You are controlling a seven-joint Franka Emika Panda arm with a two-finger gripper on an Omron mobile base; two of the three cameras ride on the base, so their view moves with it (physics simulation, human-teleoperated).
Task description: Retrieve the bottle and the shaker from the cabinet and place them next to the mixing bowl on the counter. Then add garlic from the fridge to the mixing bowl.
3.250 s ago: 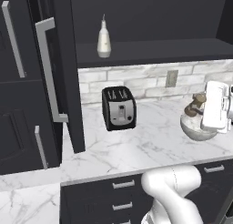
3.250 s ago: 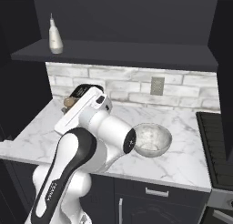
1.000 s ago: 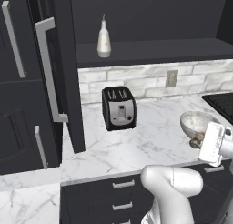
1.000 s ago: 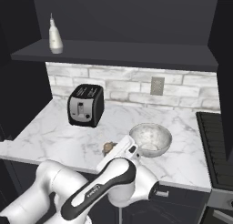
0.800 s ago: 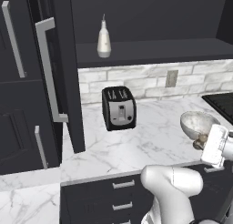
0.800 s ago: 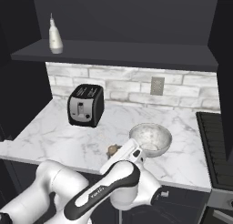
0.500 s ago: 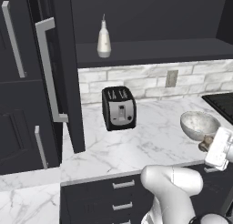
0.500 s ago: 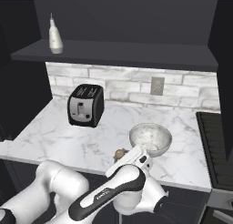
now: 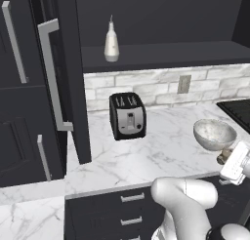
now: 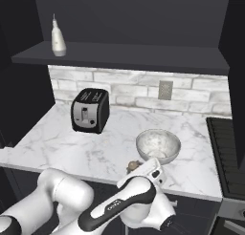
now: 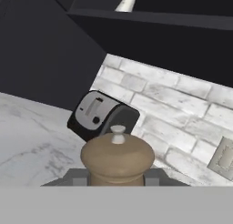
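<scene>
**Shaker in gripper beside bowl, bottle on shelf**

One shaker [image 11: 117, 158], brown wood, sits clamped between the fingers of the gripper [image 10: 136, 168]; the hand view has its knobbed top dead centre with a finger on each side. The right base view puts it low over the counter [image 10: 86, 148] front edge, just beside the one mixing bowl [image 10: 158, 145]. In the left base view the shaker [image 9: 225, 156] peeks out just below the bowl [image 9: 214, 134]. One bottle [image 9: 112, 43], creamy-white, stands upright on the cabinet [image 9: 161, 56] shelf, well apart from the bowl. One black toaster [image 9: 128, 115] stands on the counter below the bottle, by the brick backsplash. Cabinet door [image 9: 66, 78] hangs open at left.
</scene>
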